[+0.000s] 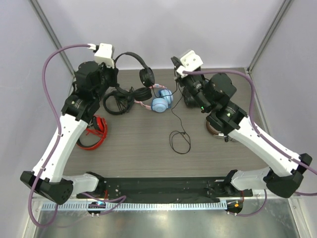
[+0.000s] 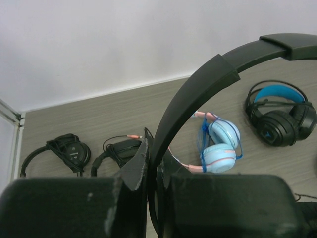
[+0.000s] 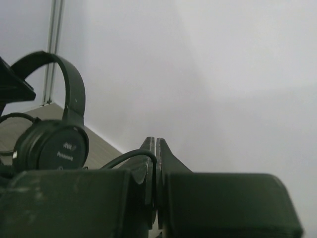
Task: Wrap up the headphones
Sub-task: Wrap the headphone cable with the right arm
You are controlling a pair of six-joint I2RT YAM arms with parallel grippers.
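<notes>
Black headphones [image 1: 146,77]: we see them lifted above the back of the table [image 1: 138,158], the headband arching up and one earcup hanging.
Left gripper [image 2: 152,166]: we find its jaws pinched on the headband [image 2: 198,89].
Right gripper [image 3: 155,148]: jaws pressed together on the thin cable [image 3: 130,155], near the earcup.
Cable run: we follow it down to a loose loop on the wood.
Neighbours: pink-and-blue pair [image 1: 161,102] lies under the raised set; red pair [image 1: 97,132] lies beside the left arm.

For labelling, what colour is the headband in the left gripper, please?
The headband is black, clearest in the left wrist view.
</notes>
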